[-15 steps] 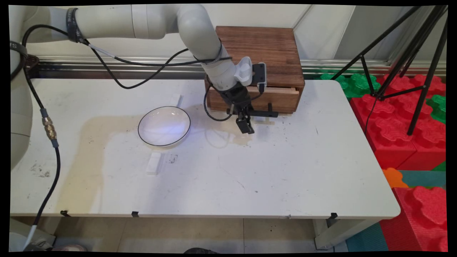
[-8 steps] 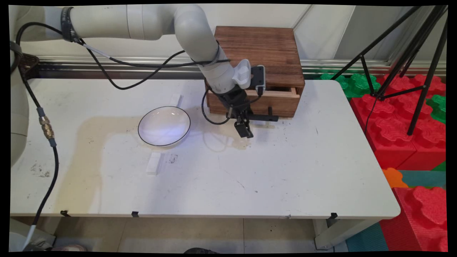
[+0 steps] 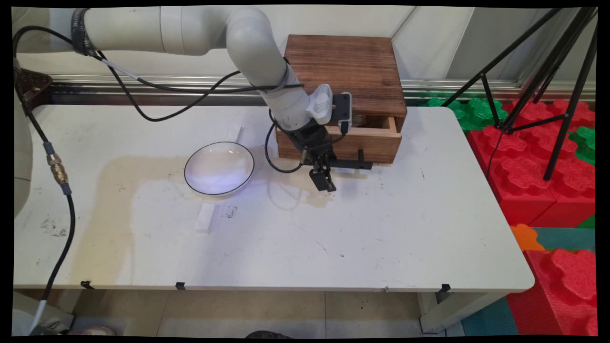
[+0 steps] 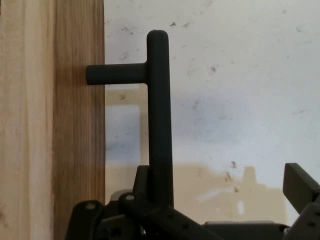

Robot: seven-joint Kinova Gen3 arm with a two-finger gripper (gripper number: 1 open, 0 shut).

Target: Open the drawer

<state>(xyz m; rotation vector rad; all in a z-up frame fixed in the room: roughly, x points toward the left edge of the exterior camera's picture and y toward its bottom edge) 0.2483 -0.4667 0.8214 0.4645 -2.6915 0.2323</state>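
Claw (image 3: 324, 177) sits at the front face of the wooden drawer box (image 3: 343, 71), at the left end of the black bar handle (image 3: 350, 164). Drawer (image 3: 376, 136) stands partly pulled out of the box. Handle's long axis runs parallel to the drawer front; in the hand view the bar (image 4: 160, 115) passes between the claw's fingers. They do not clamp it. White bowl (image 3: 219, 168) lies on the surface (image 3: 333, 238), well left of the box.
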